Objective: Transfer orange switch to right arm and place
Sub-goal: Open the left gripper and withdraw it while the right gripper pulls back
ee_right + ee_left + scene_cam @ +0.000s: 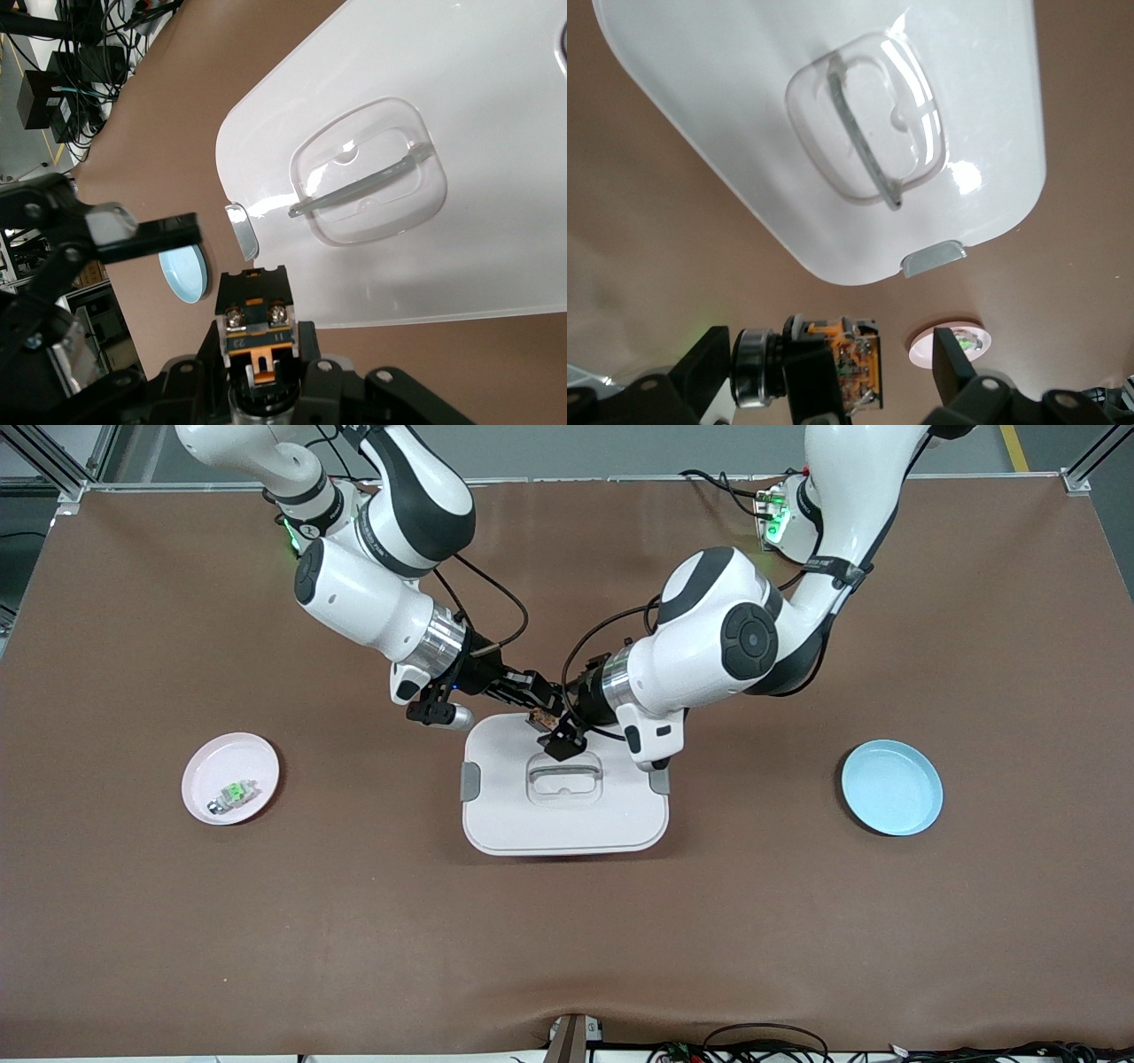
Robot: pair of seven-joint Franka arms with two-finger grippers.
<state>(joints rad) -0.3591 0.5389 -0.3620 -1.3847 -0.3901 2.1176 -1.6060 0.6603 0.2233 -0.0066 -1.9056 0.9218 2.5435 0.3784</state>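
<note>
The orange switch (542,718) is up in the air over the white lidded box (567,815), at its edge nearest the robots. My right gripper (537,701) is shut on it. In the right wrist view the switch (255,305) sits between the right gripper's (257,354) fingers, showing two screws and an orange tab. My left gripper (556,733) is open around the same switch. In the left wrist view its fingers (700,365) stand wide apart on either side of the switch (855,359), not touching it.
A pink plate (230,778) holding a whitish piece with a green top (235,790) lies toward the right arm's end. A blue plate (891,786) lies toward the left arm's end. The box lid has a clear handle recess (564,777).
</note>
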